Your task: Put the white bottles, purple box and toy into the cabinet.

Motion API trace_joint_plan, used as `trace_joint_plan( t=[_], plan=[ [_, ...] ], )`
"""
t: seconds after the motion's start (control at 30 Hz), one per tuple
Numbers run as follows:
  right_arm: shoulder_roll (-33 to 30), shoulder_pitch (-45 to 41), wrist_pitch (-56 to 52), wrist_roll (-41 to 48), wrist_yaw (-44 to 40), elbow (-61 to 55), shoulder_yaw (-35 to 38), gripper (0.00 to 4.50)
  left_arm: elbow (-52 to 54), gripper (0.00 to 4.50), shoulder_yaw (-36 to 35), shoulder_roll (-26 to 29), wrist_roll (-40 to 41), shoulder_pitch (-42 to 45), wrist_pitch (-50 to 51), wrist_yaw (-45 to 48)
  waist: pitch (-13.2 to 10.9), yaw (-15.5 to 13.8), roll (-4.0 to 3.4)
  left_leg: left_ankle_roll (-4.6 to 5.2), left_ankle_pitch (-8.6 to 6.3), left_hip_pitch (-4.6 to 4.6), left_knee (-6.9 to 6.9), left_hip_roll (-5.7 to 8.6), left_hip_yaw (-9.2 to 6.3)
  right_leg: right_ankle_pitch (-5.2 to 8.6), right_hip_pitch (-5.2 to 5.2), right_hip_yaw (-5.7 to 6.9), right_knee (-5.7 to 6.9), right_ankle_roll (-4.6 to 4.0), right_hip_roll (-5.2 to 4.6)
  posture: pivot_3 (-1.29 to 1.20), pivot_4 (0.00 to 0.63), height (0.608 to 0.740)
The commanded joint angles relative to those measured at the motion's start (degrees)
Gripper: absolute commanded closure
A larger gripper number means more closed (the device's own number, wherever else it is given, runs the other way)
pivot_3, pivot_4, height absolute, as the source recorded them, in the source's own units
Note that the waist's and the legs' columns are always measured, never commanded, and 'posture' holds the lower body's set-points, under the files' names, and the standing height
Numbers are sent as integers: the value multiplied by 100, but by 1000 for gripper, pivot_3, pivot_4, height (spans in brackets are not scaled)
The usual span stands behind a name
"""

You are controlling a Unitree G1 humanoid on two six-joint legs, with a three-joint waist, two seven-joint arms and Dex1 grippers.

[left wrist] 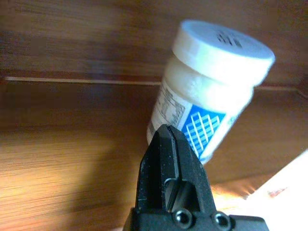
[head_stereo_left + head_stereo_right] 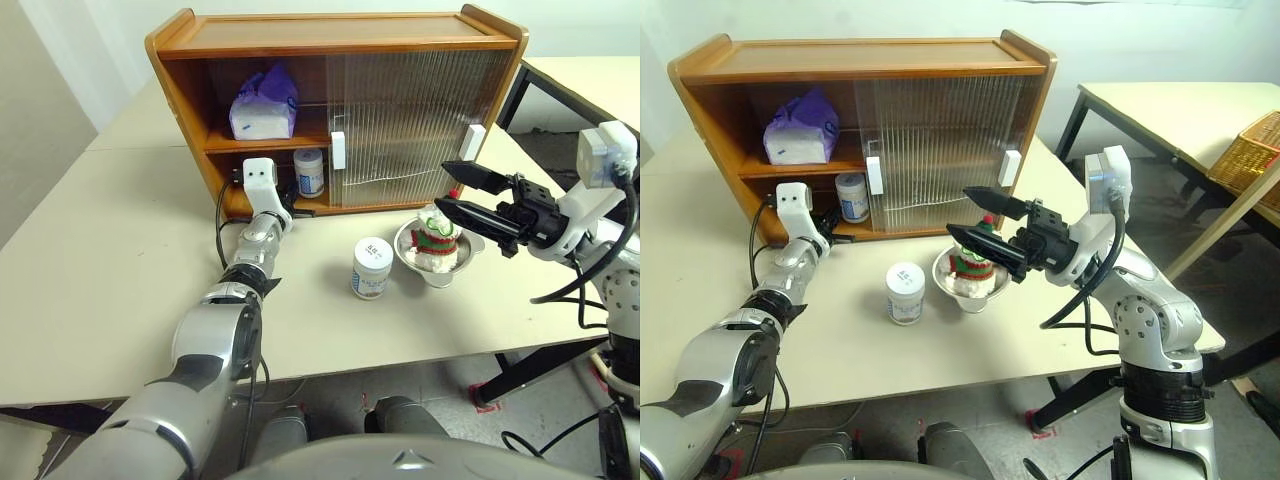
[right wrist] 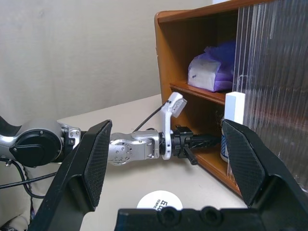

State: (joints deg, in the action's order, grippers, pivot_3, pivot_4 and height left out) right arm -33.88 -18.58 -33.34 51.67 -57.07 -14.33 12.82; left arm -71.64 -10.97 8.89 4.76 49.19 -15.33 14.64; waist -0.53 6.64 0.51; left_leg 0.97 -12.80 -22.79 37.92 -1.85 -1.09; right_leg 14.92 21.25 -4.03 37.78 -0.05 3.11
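The purple box (image 2: 264,103) is kept on the cabinet (image 2: 330,30)'s upper shelf, one white bottle (image 2: 309,172) below, before the closed left gripper (image 1: 169,139). On the table (image 2: 100,280), the toy (image 2: 436,235) is held in a steel bowl (image 2: 440,262) beside another white bottle (image 2: 371,268), under the wide-spread, empty right gripper (image 2: 452,188).

cabinet (image 2: 400,100): inside behind ribbed doors blurred, contents unreadable | shelf bottle (image 1: 211,91): base hidden behind closed left gripper (image 1: 168,144) tips, label print too small to read | table bottle (image 3: 156,201): cut by frame edge, below gap between right gripper (image 3: 168,159) fingers

The table (image 2: 120,290) carries the cabinet (image 2: 330,40), a white bottle (image 2: 371,268) and a steel bowl (image 2: 437,268).
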Motion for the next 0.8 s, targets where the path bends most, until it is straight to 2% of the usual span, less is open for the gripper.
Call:
trace_joint_plan(
  t=[0.03, 0.27, 0.47, 0.6, 0.8],
  plan=[
    [-29, 55, 19, 38, 31, -91, 87, 0, -110, 4487, 55, -12, -79, 131, 67, 92, 0, 19, 0, 0, 0, 0, 0, 0, 0, 0, 0, 0, -1, 0, 0, -209, 0, 740],
    [-9, 50, 24, 40, 69, -111, 63, 0, -116, 4487, -61, 64, -3, 151, -10, 37, 0, 64, 0, 2, -1, -5, -3, 0, -1, -2, 0, 0, -14, 4, 0, -202, 0, 740],
    [-16, 10, 8, 42, 33, -44, 46, 0, 466, 4487, -188, 125, 344, -329, -265, 939, 1, 75, -3, 7, -5, -10, -10, 0, -1, -4, 1, 0, -29, 7, 0, -181, 0, 740],
    [15, -39, 12, 27, -16, 26, -18, 0, 1309, 3600, -31, 242, 535, -874, -159, 1876, 3, 46, -5, 9, -8, -14, -13, 1, -1, -4, 1, 1, -37, 7, 0, -161, 0, 740],
    [73, -165, 49, -31, -127, 180, -116, 0, 2708, 1485, 186, 606, 993, -1568, 601, 3362, 5, -49, -8, 10, -9, -16, -13, 1, -1, -9, 2, 3, -37, 2, 1, -144, 0, 740]
  ],
)
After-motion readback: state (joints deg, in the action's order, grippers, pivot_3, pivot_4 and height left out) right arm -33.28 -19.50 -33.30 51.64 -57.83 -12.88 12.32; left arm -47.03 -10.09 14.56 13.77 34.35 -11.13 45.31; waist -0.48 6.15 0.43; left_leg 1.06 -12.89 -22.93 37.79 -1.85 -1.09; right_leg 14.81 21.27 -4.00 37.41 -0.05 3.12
